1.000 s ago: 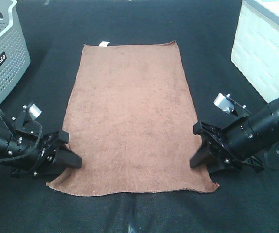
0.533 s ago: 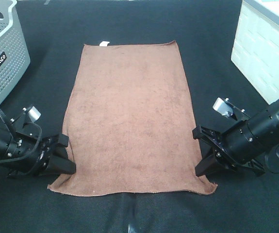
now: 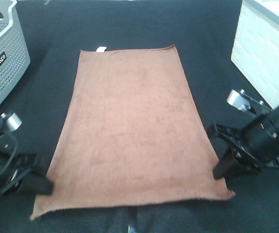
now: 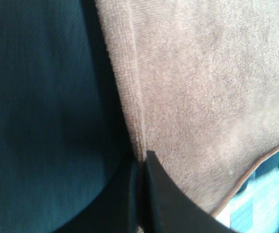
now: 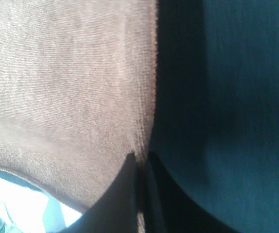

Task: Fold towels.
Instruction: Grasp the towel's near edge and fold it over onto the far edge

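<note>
A reddish-brown towel point(image 3: 132, 126) lies lengthwise on the black table, its small white tag point(image 3: 100, 48) at the far short edge. Its near end is raised off the table and stretched wide. My left gripper point(image 3: 49, 184) is shut on the towel's left long edge near the front corner. In the left wrist view the fingers point(image 4: 151, 194) pinch the stitched hem point(image 4: 134, 97). My right gripper point(image 3: 220, 172) is shut on the right long edge near the other front corner. The right wrist view shows its fingers point(image 5: 129, 194) clamped on the towel's edge point(image 5: 151, 97).
A grey perforated basket point(image 3: 1, 53) stands at the far left. A white box point(image 3: 265, 53) stands at the far right. Black table cloth point(image 3: 217, 73) surrounds the towel on all sides.
Both grippers have shut on the towel's side edges and moved outward and toward the front, lifting the near end. The towel's far edge has slid slightly.
</note>
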Available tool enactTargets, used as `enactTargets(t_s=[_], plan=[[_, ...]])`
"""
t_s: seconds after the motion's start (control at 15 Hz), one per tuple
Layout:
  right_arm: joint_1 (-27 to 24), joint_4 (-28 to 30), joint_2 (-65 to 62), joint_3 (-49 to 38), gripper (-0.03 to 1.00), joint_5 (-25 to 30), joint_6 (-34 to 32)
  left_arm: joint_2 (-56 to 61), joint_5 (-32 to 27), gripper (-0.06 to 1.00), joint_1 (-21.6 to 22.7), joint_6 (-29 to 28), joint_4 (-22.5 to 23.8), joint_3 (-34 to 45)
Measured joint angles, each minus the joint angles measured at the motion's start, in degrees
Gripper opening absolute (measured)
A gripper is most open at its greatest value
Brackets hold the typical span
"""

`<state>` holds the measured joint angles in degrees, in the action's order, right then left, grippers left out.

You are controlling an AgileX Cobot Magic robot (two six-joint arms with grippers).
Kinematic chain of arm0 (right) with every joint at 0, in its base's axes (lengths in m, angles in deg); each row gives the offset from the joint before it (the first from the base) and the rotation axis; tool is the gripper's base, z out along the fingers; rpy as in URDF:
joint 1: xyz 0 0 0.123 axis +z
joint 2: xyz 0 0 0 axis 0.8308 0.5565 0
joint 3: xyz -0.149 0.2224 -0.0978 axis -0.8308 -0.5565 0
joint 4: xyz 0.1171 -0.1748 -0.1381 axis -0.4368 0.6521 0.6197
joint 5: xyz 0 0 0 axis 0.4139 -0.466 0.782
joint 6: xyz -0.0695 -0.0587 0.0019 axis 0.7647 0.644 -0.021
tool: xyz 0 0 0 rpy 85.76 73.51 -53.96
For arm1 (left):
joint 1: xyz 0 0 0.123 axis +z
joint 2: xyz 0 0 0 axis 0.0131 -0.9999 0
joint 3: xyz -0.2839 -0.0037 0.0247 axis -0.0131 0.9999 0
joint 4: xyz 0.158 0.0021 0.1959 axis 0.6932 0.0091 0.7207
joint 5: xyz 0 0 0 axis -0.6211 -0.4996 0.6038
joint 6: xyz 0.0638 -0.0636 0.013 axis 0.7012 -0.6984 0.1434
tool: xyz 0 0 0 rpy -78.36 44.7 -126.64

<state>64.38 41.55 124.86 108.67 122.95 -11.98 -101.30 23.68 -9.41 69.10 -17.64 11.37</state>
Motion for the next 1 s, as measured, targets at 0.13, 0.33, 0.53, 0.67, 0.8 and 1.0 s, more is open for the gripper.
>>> enactTargets(t_s=[0.13,0.33,0.53,0.67,0.8,1.0], plan=[[0.0,0.1,-2.8,-5.0,0.0,0.0,-0.1,2.8,1.1,0.0,0.0,0.0,0.8,3.9],[0.0,0.0,-5.9,-10.2,0.0,0.0,0.3,5.7,1.2,0.0,-0.1,0.0,1.7,7.7],[0.0,0.0,-6.2,-8.1,0.0,-0.1,1.7,6.3,1.4,0.0,-0.1,0.0,1.4,5.5],[0.0,0.3,-6.2,-3.0,0.0,-0.5,1.9,6.3,1.9,0.0,-0.1,0.0,1.1,0.8],[0.0,1.2,-6.2,3.9,0.0,-0.4,2.1,6.2,2.5,0.0,-0.1,0.0,0.9,-4.5],[0.0,2.3,-5.3,12.4,0.0,1.4,2.1,6.0,3.2,0.0,-0.1,-0.3,0.9,-10.4]])
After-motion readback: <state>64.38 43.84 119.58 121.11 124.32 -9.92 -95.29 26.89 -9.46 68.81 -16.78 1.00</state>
